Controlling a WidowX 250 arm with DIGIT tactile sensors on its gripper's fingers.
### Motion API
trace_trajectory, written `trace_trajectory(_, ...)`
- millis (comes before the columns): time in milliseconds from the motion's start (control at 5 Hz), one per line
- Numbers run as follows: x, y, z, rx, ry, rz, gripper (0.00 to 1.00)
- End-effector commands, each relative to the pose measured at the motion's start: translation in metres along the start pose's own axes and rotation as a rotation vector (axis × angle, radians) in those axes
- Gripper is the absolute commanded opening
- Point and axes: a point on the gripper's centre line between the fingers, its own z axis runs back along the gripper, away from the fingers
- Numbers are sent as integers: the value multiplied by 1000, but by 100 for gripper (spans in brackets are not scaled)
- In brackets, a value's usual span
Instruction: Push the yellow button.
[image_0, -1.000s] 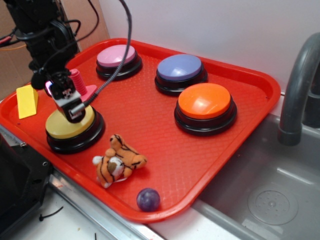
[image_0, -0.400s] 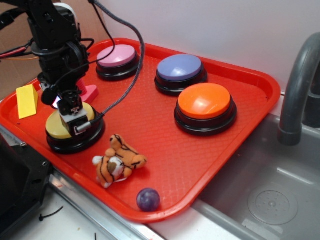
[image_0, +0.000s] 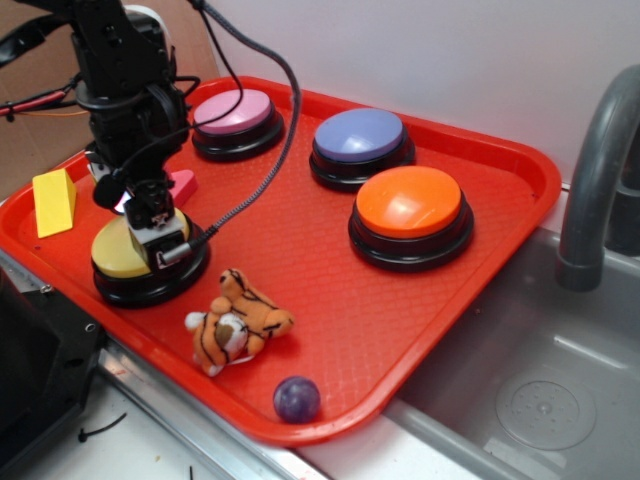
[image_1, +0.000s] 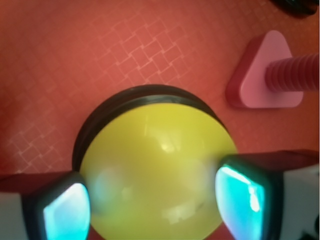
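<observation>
**Gripper low over the yellow button at the tray's near-left edge**

The yellow button (image_0: 128, 255) sits on the red tray (image_0: 330, 300) near its 8 o'clock rim, with only a narrow strip of tray between its black base and the edge. The button is round, so it has no long axis; its dome faces straight up. The gripper (image_0: 158, 228) hangs directly over the dome, and in the wrist view its 2 fingers (image_1: 62, 210) are spread, 1 at either side of the yellow top; whether they touch it cannot be told.

At 10 o'clock from the button lies a yellow wedge block (image_0: 54, 203) by the tray's left rim, and at 12 o'clock a pink triangular piece (image_0: 182, 184), close to the base. A toy tiger (image_0: 235, 322) lies just beside the button at 4 o'clock, and a purple ball (image_0: 297, 398) rests by the near rim. The pink button (image_0: 238, 112), purple button (image_0: 360, 135) and orange button (image_0: 410, 203) stand well apart toward the far and right side, leaving open tray in the middle. A sink (image_0: 540, 390) adjoins the tray at 4 o'clock.
</observation>
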Motion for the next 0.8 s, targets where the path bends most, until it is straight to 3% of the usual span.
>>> trace_trajectory(0, 7, 11, 65, -3, -113, 44, 100)
trace_trajectory(200, 4, 16, 77, 27, -107, 75, 100)
trace_trajectory(600, -1, 18, 89, 18, -115, 95, 100)
